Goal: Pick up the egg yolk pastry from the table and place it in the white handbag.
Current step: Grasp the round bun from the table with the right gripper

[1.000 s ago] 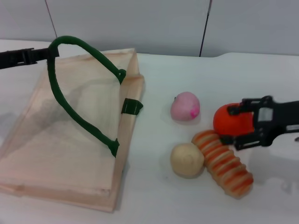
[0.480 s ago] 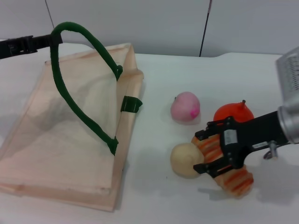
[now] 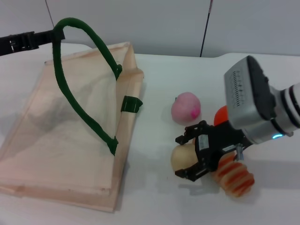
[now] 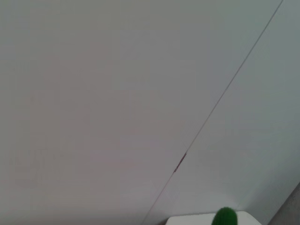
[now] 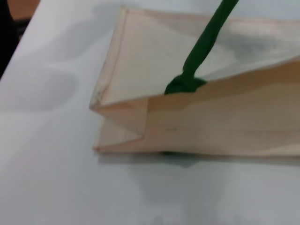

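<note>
One pastry (image 3: 184,158) lies on the table (image 3: 154,201), between the spread fingers (image 3: 187,172) of the low, slanted right gripper (image 3: 186,156). One handbag (image 3: 61,136) lies farther left; the left gripper (image 3: 47,34) pinches its raised handle (image 3: 79,61).

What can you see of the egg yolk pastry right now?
The egg yolk pastry is a smooth, pale cream-yellow ball resting on the white table, below the pink bun. The right gripper is open, its black fingers straddling the pastry and hiding its right side. The orange-striped roll sits just right of it.
</note>
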{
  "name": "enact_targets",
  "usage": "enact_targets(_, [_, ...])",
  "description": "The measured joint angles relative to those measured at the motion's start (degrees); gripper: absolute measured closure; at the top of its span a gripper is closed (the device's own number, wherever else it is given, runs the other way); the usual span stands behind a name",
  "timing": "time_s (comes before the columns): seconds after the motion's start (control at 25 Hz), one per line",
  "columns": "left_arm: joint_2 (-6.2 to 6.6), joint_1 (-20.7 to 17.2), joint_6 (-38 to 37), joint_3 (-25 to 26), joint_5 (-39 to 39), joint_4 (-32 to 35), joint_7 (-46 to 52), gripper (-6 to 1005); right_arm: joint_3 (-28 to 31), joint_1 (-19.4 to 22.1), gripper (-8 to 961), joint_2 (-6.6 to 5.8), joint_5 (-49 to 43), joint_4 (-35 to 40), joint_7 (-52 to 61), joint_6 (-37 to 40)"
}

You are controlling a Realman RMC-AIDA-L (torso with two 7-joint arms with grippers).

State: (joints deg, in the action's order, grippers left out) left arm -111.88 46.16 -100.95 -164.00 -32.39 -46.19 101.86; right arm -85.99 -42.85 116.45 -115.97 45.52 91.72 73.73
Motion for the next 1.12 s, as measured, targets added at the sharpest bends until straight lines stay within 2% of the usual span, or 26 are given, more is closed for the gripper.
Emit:
enact_targets(0.12, [0.0,0.1,0.0,0.0,0.0,0.0,0.0,840,-3.6,-2.0,59,-0.05,0.0,-3.0,1.4,-2.5])
enact_targets(0.44, [0.08,0.4,-0.1,0.0,0.0,0.7,0.1,834,-7.9,-2.9,59,0.04,-0.1,-5.2,3.2,-9.9])
enact_targets(0.6, [0.96,0.2,0.1,0.0,0.0,2.7,0.1,831,-8.4,-2.7,60,-0.02,-0.3,-4.9,3.7,-10.0])
enact_targets(0.76, [1.2,0.1,0.1,0.0,0.0,2.9,0.0,828,-8.4,-2.5,62,-0.02,-0.4,-4.6,3.7,-9.7])
enact_targets(1.0, [1.23,0.0,0.1,0.0,0.0,3.0,0.0,823,-8.5,-2.7,162,-0.02,-0.3,-4.5,4.4,-9.4])
enact_targets(1.12, [1.23,0.0,0.1,0.0,0.0,3.0,0.0,821,-8.5,-2.8,179,-0.13,-0.2,-4.5,5.2,-9.3])
